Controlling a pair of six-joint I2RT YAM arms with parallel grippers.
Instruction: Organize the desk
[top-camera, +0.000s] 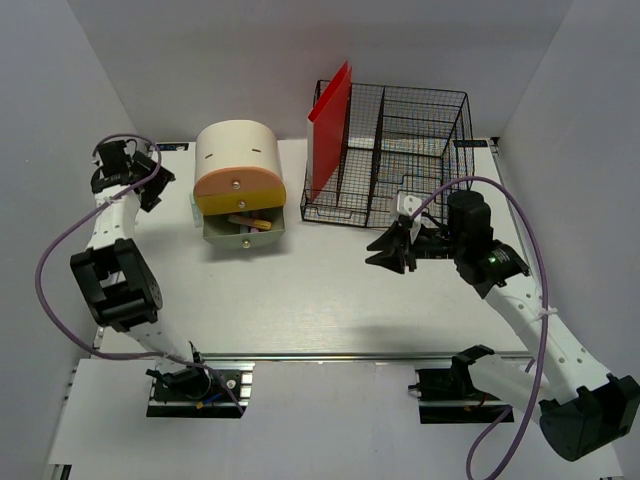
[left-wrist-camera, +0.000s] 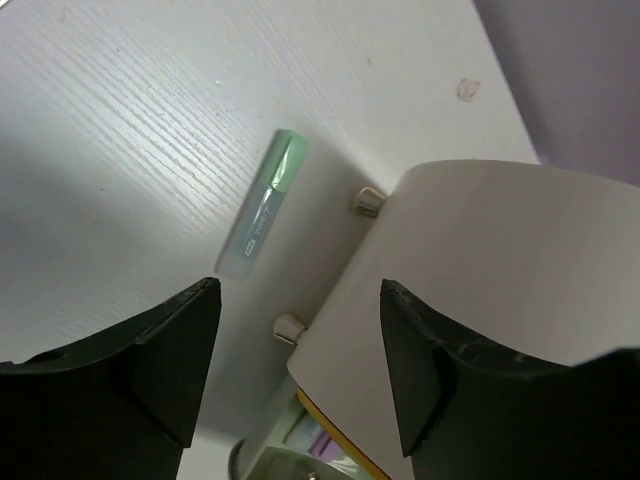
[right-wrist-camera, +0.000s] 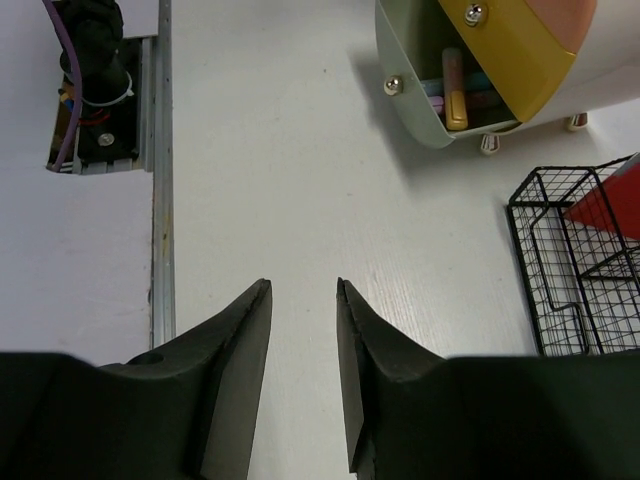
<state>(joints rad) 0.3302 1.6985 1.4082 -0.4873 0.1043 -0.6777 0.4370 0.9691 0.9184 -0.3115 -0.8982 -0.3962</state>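
Note:
The white desk has a metal rail along its front edge. A cream-and-orange drawer box stands at the back left with its lower drawer pulled open and several pens inside. My left gripper is open and empty, hovering left of the box. In the left wrist view it hangs over a green highlighter lying on the desk beside the box. My right gripper is open and empty above mid-desk, its jaws a little apart.
A black wire basket stands at the back right, with a red folder upright at its left end. The basket's corner also shows in the right wrist view. White walls close in the sides and back.

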